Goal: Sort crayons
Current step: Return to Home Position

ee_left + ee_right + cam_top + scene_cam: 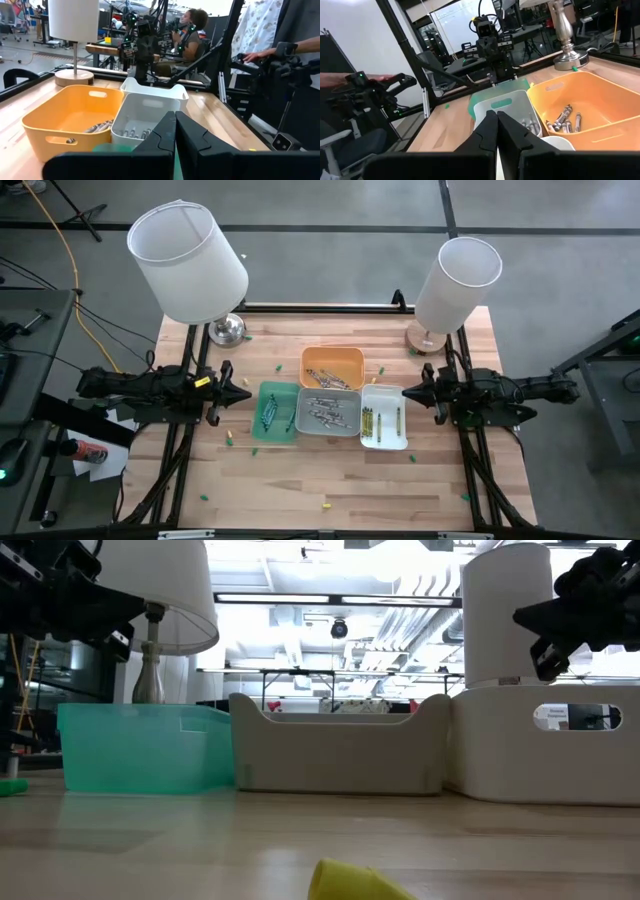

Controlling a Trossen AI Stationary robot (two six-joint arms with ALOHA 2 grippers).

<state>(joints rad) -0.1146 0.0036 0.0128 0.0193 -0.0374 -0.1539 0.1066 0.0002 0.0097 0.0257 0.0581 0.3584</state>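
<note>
Centrally, crayons [325, 415] lie in four trays [335, 362], a few strays scattered toward the lower frame on the table [300, 480]; left gripper [246, 393] and right gripper [406, 393] flank the trays at mid-height, both clenched empty

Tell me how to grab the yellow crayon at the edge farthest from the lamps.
Pinch the yellow crayon across its middle, straight down from above: it lies flat on the table, nothing close by, so its thin sides are likely the only hold.
</note>
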